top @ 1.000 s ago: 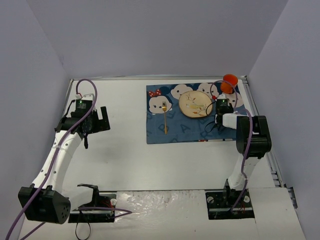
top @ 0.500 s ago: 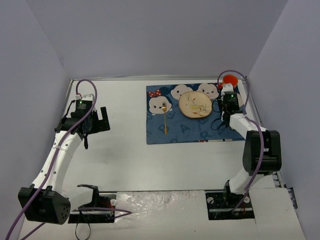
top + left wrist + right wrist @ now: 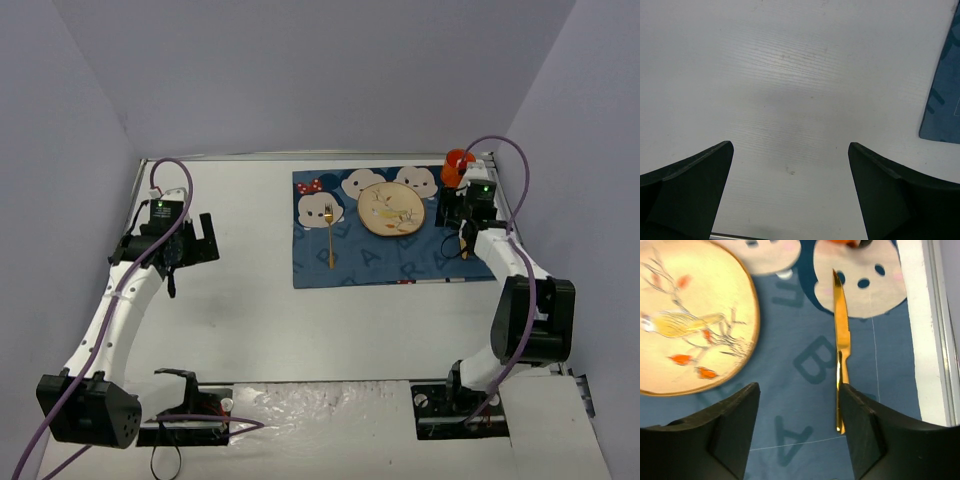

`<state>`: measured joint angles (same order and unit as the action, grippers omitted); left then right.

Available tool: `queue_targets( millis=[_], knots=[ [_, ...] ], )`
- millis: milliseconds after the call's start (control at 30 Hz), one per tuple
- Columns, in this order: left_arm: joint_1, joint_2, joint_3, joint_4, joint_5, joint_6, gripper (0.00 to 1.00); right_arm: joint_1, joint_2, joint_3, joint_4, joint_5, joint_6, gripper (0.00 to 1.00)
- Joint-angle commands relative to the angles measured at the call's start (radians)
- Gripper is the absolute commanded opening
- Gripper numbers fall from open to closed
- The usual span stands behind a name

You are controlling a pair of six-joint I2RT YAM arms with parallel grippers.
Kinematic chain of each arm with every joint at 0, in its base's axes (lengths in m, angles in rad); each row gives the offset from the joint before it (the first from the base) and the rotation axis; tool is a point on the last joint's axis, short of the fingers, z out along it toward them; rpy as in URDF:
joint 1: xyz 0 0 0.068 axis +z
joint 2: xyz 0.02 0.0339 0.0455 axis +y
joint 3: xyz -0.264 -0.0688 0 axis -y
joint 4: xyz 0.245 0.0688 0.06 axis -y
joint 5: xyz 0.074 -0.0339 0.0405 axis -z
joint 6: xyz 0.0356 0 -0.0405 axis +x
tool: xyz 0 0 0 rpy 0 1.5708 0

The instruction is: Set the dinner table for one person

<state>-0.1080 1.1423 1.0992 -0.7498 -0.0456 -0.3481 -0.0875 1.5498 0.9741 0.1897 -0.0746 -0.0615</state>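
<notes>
The white dinner table (image 3: 240, 300) carries a blue cartoon-print mat (image 3: 380, 255). On the mat sit a cream bird-pattern plate (image 3: 391, 209) and a gold fork (image 3: 329, 238) to its left. A gold knife (image 3: 842, 355) lies flat on the mat right of the plate (image 3: 690, 315), its handle alongside my right finger's inner edge. My right gripper (image 3: 800, 390) hangs open well above the mat, with nothing clamped between its jaws. An orange cup (image 3: 458, 165) stands at the mat's far right corner. My left gripper (image 3: 790, 150) is open over bare tabletop.
The table's metal rim (image 3: 520, 240) runs close to the right of my right gripper (image 3: 464, 207). Grey walls enclose the table on three sides. The mat's left edge (image 3: 945, 100) shows at the right of the left wrist view.
My right gripper has risen from the mat, and its jaws have widened. The left arm has not moved.
</notes>
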Motion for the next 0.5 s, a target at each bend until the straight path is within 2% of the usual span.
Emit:
queue_targets(
  millis=[0,133,300,400,467],
  knots=[
    [0.015,-0.035,0.008,0.059,-0.004,0.014,0.97,0.005,-0.241,0.035,0.031,-0.023,0.153,0.72],
    [0.016,-0.052,0.010,0.084,-0.008,0.020,0.97,0.007,-0.403,0.059,0.003,0.040,0.211,0.85],
    [0.014,-0.082,0.064,0.057,-0.011,0.007,0.97,0.032,-0.524,0.110,-0.060,0.114,0.243,0.98],
    [0.014,-0.114,0.118,0.032,-0.009,-0.007,0.97,0.078,-0.585,0.175,-0.135,0.191,0.212,1.00],
    [0.014,-0.121,0.143,0.012,-0.009,-0.005,0.97,0.158,-0.635,0.195,-0.172,0.280,0.191,1.00]
  ],
)
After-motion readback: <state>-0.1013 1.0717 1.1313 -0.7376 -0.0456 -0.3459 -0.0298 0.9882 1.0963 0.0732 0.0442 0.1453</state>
